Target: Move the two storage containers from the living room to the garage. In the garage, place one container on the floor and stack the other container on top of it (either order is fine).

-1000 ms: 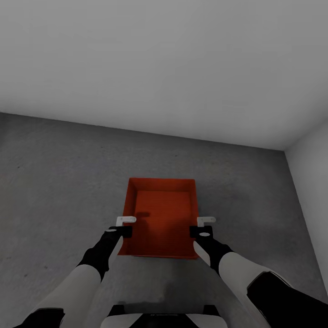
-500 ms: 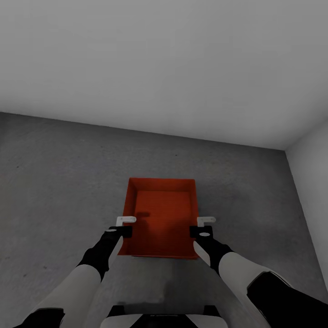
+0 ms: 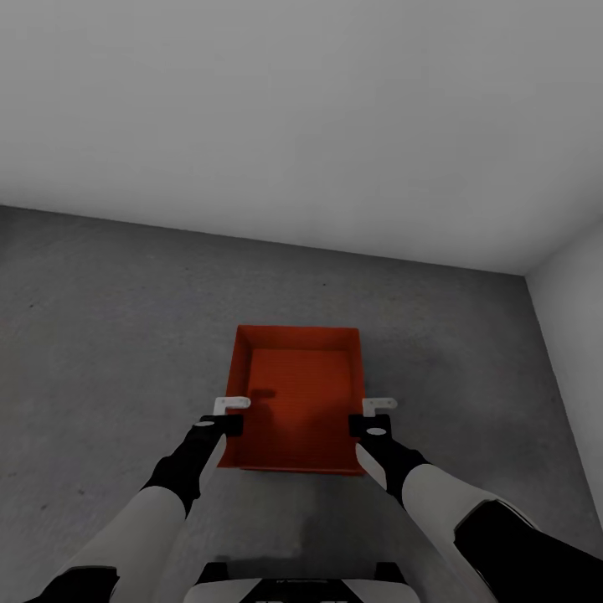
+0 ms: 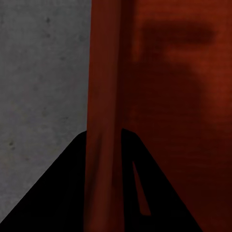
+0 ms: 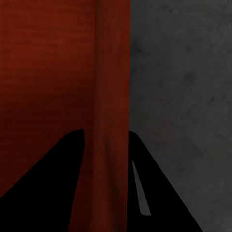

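1. The left hand (image 3: 219,423) is clamped on the left long wall of the storage container (image 3: 297,400). The left wrist view shows that wall running straight up between the two dark fingers (image 4: 72,193), one on the outside and one inside the bin.

2. The right hand (image 3: 374,425) straddles the right long wall, but its fingers are not closed on it. In the right wrist view the wall stands between its fingers (image 5: 159,193), with the bin's interior on one side and bare floor on the other.

3. Both hands sit toward the near end of the container, roughly level with each other, so the bin's long axis runs straight away from the robot, from near to far. It lies centred between the arms, and neither arm is nearer than the other.

4. The container is upright and open-topped. Whether its base is already touching the floor (image 3: 109,335) or is held just above it cannot be told from these views.

5. This is the garage: dark grey concrete below, a plain pale wall (image 3: 301,117) on the far side, and another wall at the right edge.

6. My reading is that the next move turns on a level, straight-down lowering, then freeing both hands together, so the bin sits flat as the base for the second.
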You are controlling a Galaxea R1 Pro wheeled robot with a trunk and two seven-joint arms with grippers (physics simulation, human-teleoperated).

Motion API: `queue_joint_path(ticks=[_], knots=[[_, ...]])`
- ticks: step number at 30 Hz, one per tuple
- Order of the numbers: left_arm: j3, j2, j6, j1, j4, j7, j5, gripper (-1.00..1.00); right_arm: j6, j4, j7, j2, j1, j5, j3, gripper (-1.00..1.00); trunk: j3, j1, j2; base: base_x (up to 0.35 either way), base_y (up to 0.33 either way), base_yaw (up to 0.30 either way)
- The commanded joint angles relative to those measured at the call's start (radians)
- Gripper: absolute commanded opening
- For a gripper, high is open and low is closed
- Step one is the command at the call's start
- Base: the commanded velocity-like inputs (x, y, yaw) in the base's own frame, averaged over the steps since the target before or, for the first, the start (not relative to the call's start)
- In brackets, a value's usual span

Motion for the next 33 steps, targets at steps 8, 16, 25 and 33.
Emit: queue_joint_path(ticks=[8, 16, 25, 33], knots=[[0.017, -0.039, 0.026, 0.0, 0.0, -0.003, -0.003, -1.0, -0.001, -0.002, 0.0, 0.004, 0.0, 0.002, -0.005, -1.0, 0.0, 0.0, 0.0, 0.0, 0.0, 0.0], [0.017, -0.038, 0.024, 0.0, -0.003, -0.003, -0.005, -1.0, 0.0, 0.0, 0.0, -0.002, 0.0, 0.003, -0.005, -1.0, 0.0, 0.0, 0.0, 0.0, 0.0, 0.0], [0.018, -0.037, 0.026, 0.0, -0.011, -0.002, -0.005, -1.0, 0.002, 0.0, 0.005, 0.0, 0.0, 0.003, -0.004, -1.0, 0.0, 0.0, 0.0, 0.0, 0.0, 0.0], [0.021, -0.036, 0.029, 0.0, -0.005, -0.002, -0.004, 1.0, 0.002, -0.001, 0.008, 0.002, 0.0, 0.003, -0.003, 1.0, 0.0, 0.0, 0.0, 0.0, 0.0, 0.0]])
